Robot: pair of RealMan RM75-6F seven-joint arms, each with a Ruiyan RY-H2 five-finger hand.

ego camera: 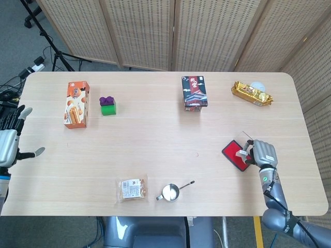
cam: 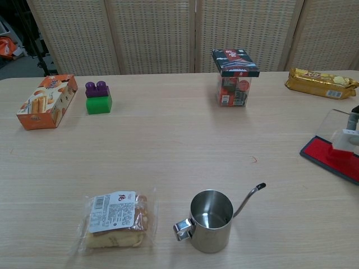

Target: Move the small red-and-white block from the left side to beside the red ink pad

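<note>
Woven-cane folding screens (ego camera: 170,31) are standing behind the pale wood-grain table (ego camera: 155,139). The right hand (ego camera: 262,153) is pinching the small red-and-white block (cam: 343,143), which is resting on the flat red ink pad (ego camera: 234,153). The left hand (ego camera: 10,142) is hanging with fingers apart.

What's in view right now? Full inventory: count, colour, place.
snack box: 1, orange, far left of table
toy bricks: 2 stacked, purple on green, right of the snack box
tall box: 1, dark with red print, far middle
gold packet: 1, gold, far right corner
ink pad: 1, red with dark rim, right side
small block: 1, red and white, on the ink pad, held
clear lid: 1, transparent, behind the ink pad
wrapped pastry: 1, brown, clear wrap, near edge
steel cup: 1, silver, long spout, near edge
table: 1, light wood
left hand: left edge, fingers apart, empty
right hand: at the ink pad, holds the small block
</note>
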